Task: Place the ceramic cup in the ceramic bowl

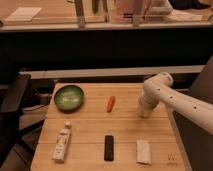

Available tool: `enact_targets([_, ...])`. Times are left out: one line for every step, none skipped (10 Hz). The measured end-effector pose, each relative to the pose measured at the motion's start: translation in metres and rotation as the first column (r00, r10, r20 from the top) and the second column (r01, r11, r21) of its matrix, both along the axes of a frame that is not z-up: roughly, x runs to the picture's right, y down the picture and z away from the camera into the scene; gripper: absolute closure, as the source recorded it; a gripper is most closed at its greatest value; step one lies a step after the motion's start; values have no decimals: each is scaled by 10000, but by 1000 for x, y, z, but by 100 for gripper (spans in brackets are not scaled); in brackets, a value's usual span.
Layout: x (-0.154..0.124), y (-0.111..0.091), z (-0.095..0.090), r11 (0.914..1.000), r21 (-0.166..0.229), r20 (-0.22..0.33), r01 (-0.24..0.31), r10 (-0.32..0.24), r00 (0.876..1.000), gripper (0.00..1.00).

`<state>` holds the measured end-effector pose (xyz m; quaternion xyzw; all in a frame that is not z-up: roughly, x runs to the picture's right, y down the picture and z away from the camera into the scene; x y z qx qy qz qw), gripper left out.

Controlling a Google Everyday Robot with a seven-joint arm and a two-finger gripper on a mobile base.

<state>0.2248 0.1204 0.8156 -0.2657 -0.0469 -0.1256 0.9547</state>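
Note:
The green ceramic bowl (69, 97) sits at the table's back left, with nothing in it. My gripper (145, 112) is at the end of the white arm (170, 97), down at the table's right side, well to the right of the bowl. The white ceramic cup does not show apart from the gripper. It may be hidden at the gripper's tip, but I cannot tell.
An orange carrot (111, 103) lies between the bowl and the gripper. A white labelled bottle (62, 142) lies at the front left, a black bar-shaped object (109, 147) at the front middle, and a white packet (143, 151) at the front right. A dark chair (15, 95) stands to the left of the wooden table (90, 125).

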Motion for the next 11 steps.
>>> enact_targets([-5,-3,-1,10000,23,26,81,-81,10000,67])
enact_targets([-14,-6,1,9999,13,73,162,-162,9998,72])
enact_targets([-15,-8,2,9998,42,64,215,-215,9997,72])
enact_targets([-15,-9,1,9996,39,39,291,-291,9996,74])
enact_targets([-22,-15,-2,9990,44,49,452,-452,9990,84])
enact_targets([-34,-25,-9,9981,69,120,608,-609,9981,94])
enact_targets([-44,-31,-13,9976,47,202,696,-697,9974,98])
enact_targets([-52,-36,-14,9968,70,234,795,-797,9965,98])
enact_targets([-57,-39,-12,9960,114,249,891,-893,9957,98])
enact_targets([-57,-40,-12,9951,128,261,977,-980,9948,98])
enact_targets([-58,-43,-13,9944,161,269,1049,-1053,9941,98])
